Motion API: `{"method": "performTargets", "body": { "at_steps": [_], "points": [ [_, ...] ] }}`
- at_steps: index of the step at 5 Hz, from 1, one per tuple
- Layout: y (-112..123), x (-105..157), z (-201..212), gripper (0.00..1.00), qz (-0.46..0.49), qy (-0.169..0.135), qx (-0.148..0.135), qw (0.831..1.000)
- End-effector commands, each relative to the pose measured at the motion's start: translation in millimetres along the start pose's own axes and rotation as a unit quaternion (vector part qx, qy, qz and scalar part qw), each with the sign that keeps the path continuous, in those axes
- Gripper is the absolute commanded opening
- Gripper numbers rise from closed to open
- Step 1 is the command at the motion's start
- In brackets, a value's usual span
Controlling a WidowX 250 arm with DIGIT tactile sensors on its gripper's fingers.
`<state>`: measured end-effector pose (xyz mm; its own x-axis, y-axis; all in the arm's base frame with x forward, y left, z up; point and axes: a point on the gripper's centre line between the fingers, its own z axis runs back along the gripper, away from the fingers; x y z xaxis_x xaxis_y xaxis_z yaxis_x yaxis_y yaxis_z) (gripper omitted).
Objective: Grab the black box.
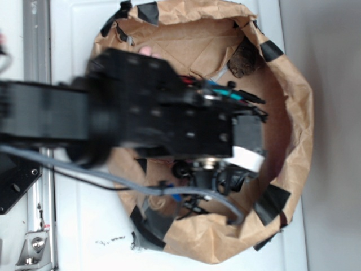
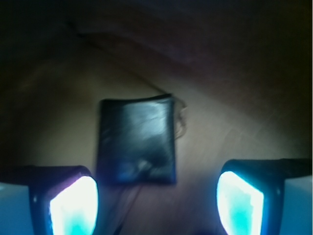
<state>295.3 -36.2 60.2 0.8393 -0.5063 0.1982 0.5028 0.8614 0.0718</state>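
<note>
1. Pincer state cannot be read from the exterior view: the gripper [image 1: 240, 169] is mostly hidden beneath the black arm [image 1: 113, 113], which reaches from the left over the brown paper basin [image 1: 293, 84].
2. That basin is crumpled, patched with black tape [image 1: 272, 49] along its rim, and sits on a white table [image 1: 79, 237]. A dull dark lump [image 1: 246, 57] lies near the upper rim.
3. From this view the black box is hidden under the arm.
4. Seen from the wrist, the fingers [image 2: 73, 203] stand wide apart, glowing pale cyan at the lower corners, holding nothing.
5. Dim brown paper fills the background.
6. Ahead of the fingers lies the black box [image 2: 137, 141]: glossy, squarish, slightly crinkled, with sharp corners.
7. It sits between the two fingers' lines, nearer the left-hand one in the picture, touching neither.
</note>
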Motion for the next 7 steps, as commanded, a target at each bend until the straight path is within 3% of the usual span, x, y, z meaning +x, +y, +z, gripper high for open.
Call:
{"method": "performTargets", "body": {
  "at_steps": [1, 3, 7],
  "points": [
    [2, 13, -7, 1.00, -0.016, -0.006, 0.012, 1.000],
    [-19, -6, -35, 1.00, -0.062, 0.030, -0.002, 0.998],
    [-51, -33, -28, 1.00, -0.124, 0.095, -0.124, 0.980]
  ]
}}
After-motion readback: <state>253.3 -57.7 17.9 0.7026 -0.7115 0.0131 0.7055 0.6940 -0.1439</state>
